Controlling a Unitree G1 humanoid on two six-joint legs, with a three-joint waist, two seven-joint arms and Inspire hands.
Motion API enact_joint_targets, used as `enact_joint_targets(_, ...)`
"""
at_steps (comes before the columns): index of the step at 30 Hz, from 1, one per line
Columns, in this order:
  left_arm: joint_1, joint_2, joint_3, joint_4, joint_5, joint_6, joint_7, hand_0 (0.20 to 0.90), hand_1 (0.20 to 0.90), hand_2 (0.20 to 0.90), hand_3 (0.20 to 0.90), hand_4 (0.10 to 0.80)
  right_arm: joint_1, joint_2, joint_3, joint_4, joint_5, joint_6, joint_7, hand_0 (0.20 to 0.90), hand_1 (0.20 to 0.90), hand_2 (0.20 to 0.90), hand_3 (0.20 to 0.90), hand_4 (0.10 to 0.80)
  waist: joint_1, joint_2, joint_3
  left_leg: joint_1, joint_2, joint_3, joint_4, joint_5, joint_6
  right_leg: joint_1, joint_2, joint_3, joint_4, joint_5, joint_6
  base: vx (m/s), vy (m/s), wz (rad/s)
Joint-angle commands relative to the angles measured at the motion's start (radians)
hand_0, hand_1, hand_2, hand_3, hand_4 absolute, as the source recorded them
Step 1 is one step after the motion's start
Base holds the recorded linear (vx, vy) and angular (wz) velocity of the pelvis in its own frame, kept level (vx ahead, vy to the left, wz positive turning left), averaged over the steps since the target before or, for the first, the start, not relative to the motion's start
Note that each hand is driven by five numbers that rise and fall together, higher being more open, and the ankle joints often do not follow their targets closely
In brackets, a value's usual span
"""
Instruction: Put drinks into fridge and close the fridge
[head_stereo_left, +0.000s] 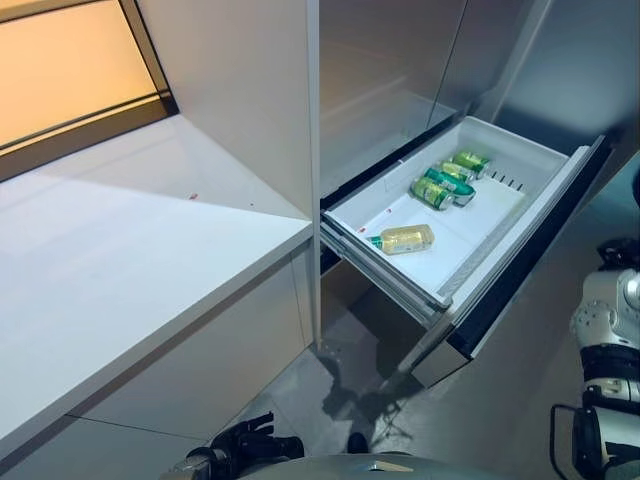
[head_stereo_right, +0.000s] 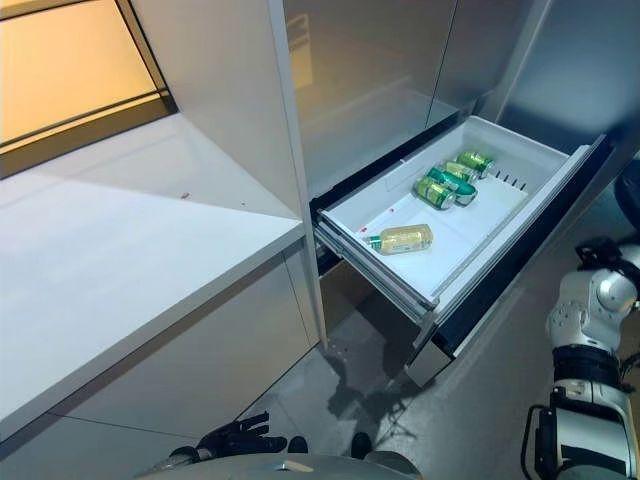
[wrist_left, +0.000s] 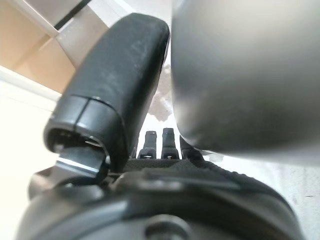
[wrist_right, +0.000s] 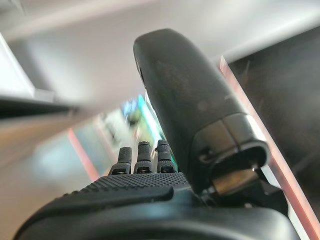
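Five drinks lie in white plastic drawer (head_stereo_left: 560, 165) | left hand (head_stereo_right: 235, 440), right hand (wrist_right: 150, 200) relaxed, empty

A long white table (head_stereo_left: 130, 260) runs along the left beneath an amber-lit window (head_stereo_left: 60, 70) in a dark frame. A tall white cabinet panel (head_stereo_left: 240, 90) stands beside it, over a grey floor (head_stereo_left: 330, 390).

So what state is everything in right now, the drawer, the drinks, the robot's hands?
Drawer: pulled open.
Cans: four green ones lying on their sides in the drawer.
Bottle: lying on its side in the drawer, nearer its front.
Left hand: open, empty.
Right hand: open, empty.
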Motion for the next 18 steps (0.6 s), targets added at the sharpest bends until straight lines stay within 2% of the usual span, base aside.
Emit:
enact_joint_targets(1, 0.008, 0.008, -0.051, 0.046, 0.003, 0.005, -0.008, 0.9, 0.9, 0.9, 0.9, 0.8, -0.047, -0.049, -0.002, -0.055, -0.024, -0.106, 0.016, 0.9, 0.9, 0.9, 0.9, 0.8, 0.047, -0.032, 0.014, -0.103, -0.054, -0.042, 0.291, -0.208, 0.054, -0.073, -0.051, -0.009, 0.273, -0.141, 0.008, -0.063, -0.001, 0.16)
enact_joint_targets(5, -0.044, 0.015, -0.052, 0.013, -0.036, 0.003, 0.03, 0.9, 0.9, 0.9, 0.9, 0.8, -0.103, -0.04, 0.037, -0.037, 0.029, -0.134, 0.027, 0.9, 0.9, 0.9, 0.9, 0.8, 0.064, -0.031, 0.11, -0.257, -0.075, -0.057, 0.45, -0.252, 0.074, -0.201, -0.057, -0.02, 0.405, -0.17, -0.013, -0.249, -0.004, 0.12)
enact_joint_targets(8, -0.095, 0.019, -0.051, -0.022, -0.077, 0.0, 0.063, 0.9, 0.9, 0.9, 0.9, 0.8, -0.182, -0.037, 0.08, -0.04, 0.07, -0.11, 0.06, 0.9, 0.9, 0.9, 0.9, 0.8, 0.071, -0.029, 0.186, -0.387, -0.085, -0.056, 0.554, -0.266, 0.09, -0.329, -0.052, -0.021, 0.519, -0.185, -0.032, -0.325, 0.002, 0.05)
enact_joint_targets(12, -0.128, 0.009, -0.042, -0.05, -0.121, -0.012, 0.092, 0.9, 0.9, 0.9, 0.9, 0.8, -0.251, -0.019, 0.143, -0.042, 0.078, -0.061, 0.146, 0.9, 0.9, 0.9, 0.9, 0.8, 0.08, -0.023, 0.237, -0.496, -0.099, -0.065, 0.631, -0.266, 0.095, -0.444, -0.044, -0.017, 0.614, -0.201, -0.047, -0.201, 0.038, -0.04)
enact_joint_targets(18, -0.133, -0.004, -0.038, -0.085, -0.178, -0.036, 0.092, 0.9, 0.9, 0.9, 0.9, 0.8, -0.342, -0.037, 0.217, -0.041, 0.037, -0.003, 0.273, 0.9, 0.9, 0.9, 0.9, 0.8, 0.096, -0.006, 0.257, -0.548, -0.11, -0.071, 0.639, -0.241, 0.087, -0.502, -0.041, -0.029, 0.647, -0.201, -0.053, -0.078, 0.052, -0.07)
